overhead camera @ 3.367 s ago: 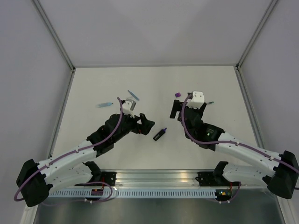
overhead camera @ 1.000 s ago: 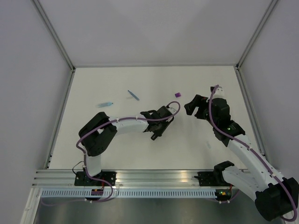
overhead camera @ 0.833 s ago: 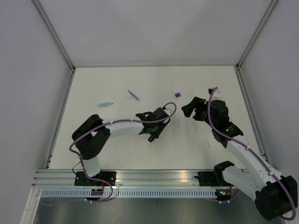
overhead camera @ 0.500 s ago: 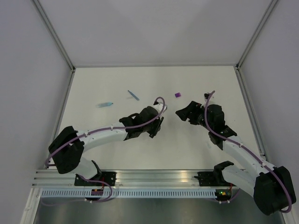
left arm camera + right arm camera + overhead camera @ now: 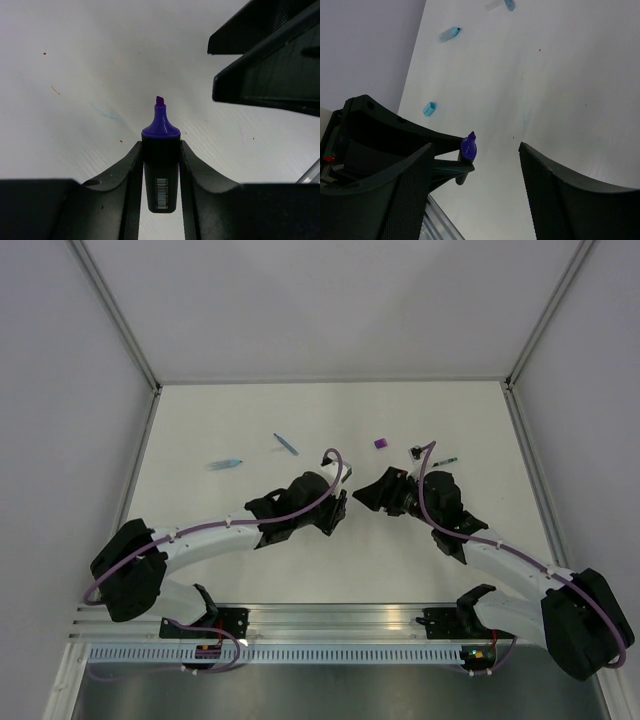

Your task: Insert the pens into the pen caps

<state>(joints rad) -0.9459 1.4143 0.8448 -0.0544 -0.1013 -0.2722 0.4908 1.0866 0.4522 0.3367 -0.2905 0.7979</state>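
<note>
My left gripper (image 5: 161, 146) clamps the purple marker (image 5: 161, 172), bare tip and long axis aimed past my open, empty right gripper (image 5: 368, 496) just to the side; the purple cap (image 5: 380, 443) lies unheld farther back, nearer the right one.

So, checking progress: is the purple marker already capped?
No, the purple marker has its chisel tip bare, with nothing fitted over it.
</note>
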